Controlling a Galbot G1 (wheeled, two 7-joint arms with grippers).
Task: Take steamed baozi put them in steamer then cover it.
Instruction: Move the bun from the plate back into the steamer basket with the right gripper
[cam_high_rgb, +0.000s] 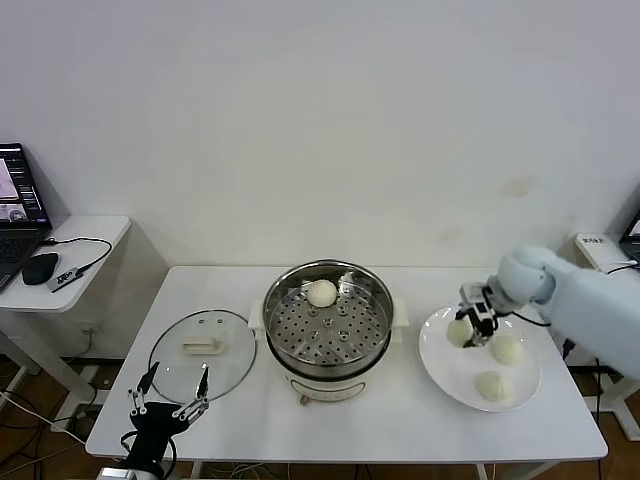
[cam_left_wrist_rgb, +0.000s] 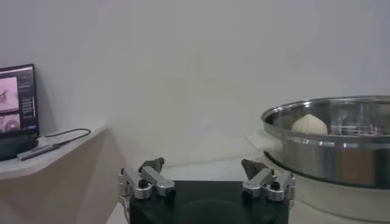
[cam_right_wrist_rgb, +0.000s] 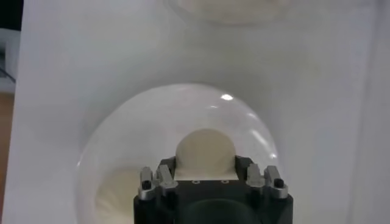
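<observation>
The steamer (cam_high_rgb: 272, 322) stands mid-table with one baozi (cam_high_rgb: 322, 293) on its perforated tray; both also show in the left wrist view, steamer (cam_left_wrist_rgb: 341, 158) and baozi (cam_left_wrist_rgb: 309, 124). A white plate (cam_high_rgb: 440, 372) to its right holds two baozi. My right gripper (cam_high_rgb: 470, 325) is above the plate, shut on a third baozi (cam_high_rgb: 459, 333); the right wrist view shows that baozi (cam_right_wrist_rgb: 204, 146) between the fingers of my right gripper (cam_right_wrist_rgb: 205, 159). The other two baozi (cam_high_rgb: 508, 348) (cam_high_rgb: 492, 386) lie on the plate. The glass cover (cam_high_rgb: 228, 368) lies flat left of the steamer. My left gripper (cam_high_rgb: 170, 385) (cam_left_wrist_rgb: 204, 165) is open at the table's front-left edge.
A low side table (cam_high_rgb: 85, 290) at far left carries a laptop (cam_high_rgb: 15, 215), a mouse (cam_high_rgb: 40, 268) and cables. A white box (cam_high_rgb: 598, 247) sits past the table's right end. The wall is close behind.
</observation>
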